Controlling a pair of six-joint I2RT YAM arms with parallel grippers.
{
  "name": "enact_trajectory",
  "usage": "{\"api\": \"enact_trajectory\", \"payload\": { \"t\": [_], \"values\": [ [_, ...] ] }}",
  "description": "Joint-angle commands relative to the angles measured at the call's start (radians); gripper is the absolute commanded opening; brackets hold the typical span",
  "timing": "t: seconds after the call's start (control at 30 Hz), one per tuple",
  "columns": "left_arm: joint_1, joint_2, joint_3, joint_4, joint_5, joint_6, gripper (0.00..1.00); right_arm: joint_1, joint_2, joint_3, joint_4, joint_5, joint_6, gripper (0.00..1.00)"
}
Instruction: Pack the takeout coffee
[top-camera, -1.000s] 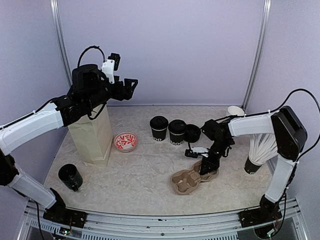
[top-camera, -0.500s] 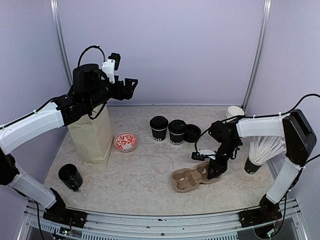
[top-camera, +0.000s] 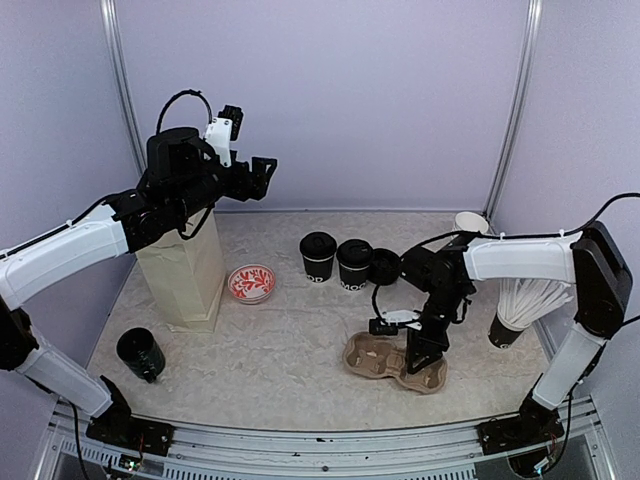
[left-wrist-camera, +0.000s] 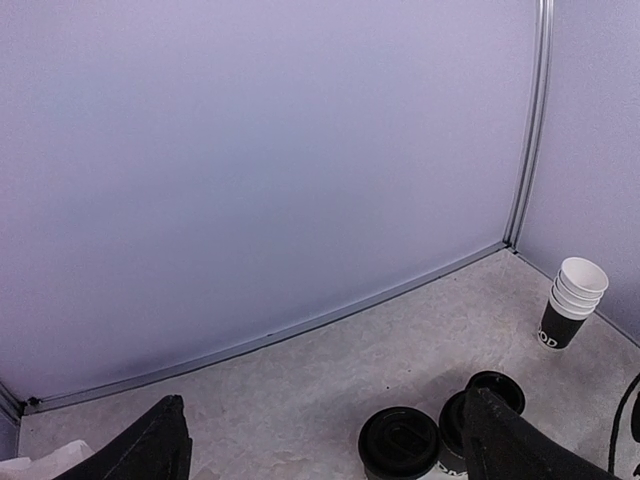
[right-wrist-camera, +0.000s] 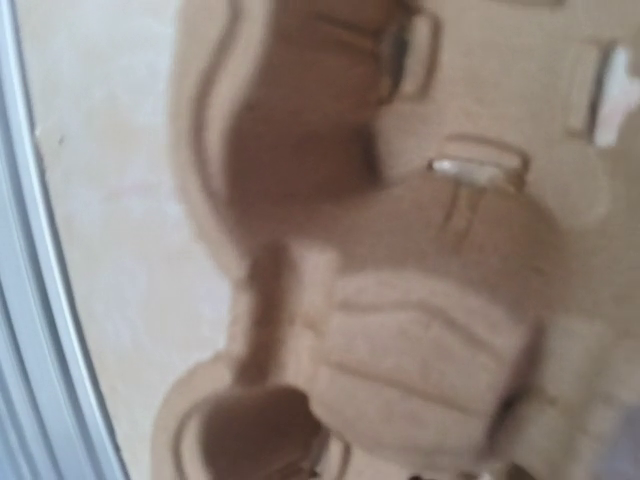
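From above, the left gripper (top-camera: 262, 178) hangs high over the bag (top-camera: 185, 270) at the table's (top-camera: 290, 345) left side, holding nothing. The right gripper (top-camera: 424, 350) is down on the right part of the carrier (top-camera: 372, 358), which lies flat near the front. I cannot tell here whether its jaws pinch the cardboard or only press on it. The left cup (top-camera: 318, 255) and right cup (top-camera: 354, 263), both lidded, stand just beside each other toward the back, well apart from both grippers and outside the carrier. A black round thing (top-camera: 386, 266), lid or low cup I cannot tell, touches the right cup. A red dish (top-camera: 251, 283) sits between the bag and the cups. A lone cup (top-camera: 140, 354) stands front left. A cup stack (top-camera: 470, 222) and a stick cup (top-camera: 520, 305) are at the right.

The left wrist view shows that gripper (left-wrist-camera: 322, 420) spread wide, its fingers (left-wrist-camera: 165, 445) at the lower corners with only air between. Below are the left cup (left-wrist-camera: 400, 445), the right cup (left-wrist-camera: 450, 432) partly behind a finger, the round thing (left-wrist-camera: 495, 382) and the cup stack (left-wrist-camera: 572, 305).

The right wrist view is blurred: the carrier (right-wrist-camera: 420, 330) fills it, very close, with table (right-wrist-camera: 100, 220) at the left. The fingers cannot be made out.
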Motion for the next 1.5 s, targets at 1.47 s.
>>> {"api": "enact_trajectory", "payload": {
  "t": [1.47],
  "values": [
    [-0.005,-0.012,0.036,-0.003,-0.094,0.006,0.94,0.047,0.094,0.153,0.024,0.101,0.096,0.48]
  ]
}}
